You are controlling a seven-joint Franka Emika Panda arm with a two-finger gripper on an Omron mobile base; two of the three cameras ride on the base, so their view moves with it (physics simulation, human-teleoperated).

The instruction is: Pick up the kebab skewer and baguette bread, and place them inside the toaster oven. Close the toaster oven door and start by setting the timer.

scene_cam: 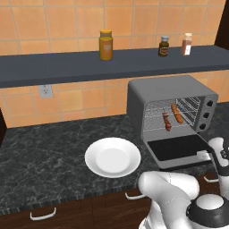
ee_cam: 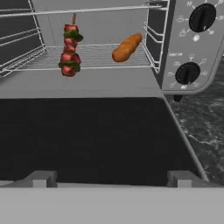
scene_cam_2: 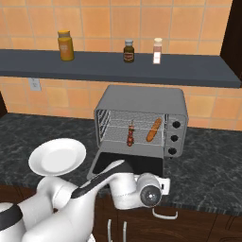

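Markings by the toaster oven (ee_cam: 192, 48) dials are too blurred to read

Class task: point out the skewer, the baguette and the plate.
skewer (ee_cam: 69, 51), hand view, middle meat chunks.
baguette (ee_cam: 127, 47), hand view, middle of loaf.
plate (scene_cam: 112, 157), left base view, flat centre.

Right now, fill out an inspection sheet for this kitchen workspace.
Surface: dark marbled counter, white plate on it.
Job's things: skewer and bread lie apart on the rack inside the toaster oven; its door hangs fully open and flat.
Clutter: orange jar, dark bottle and pale shaker on the shelf.
Grippers: gripper open, empty.
Cables: nothing seen.
Surroundings: orange tiled wall, wall outlet, wooden drawers below.
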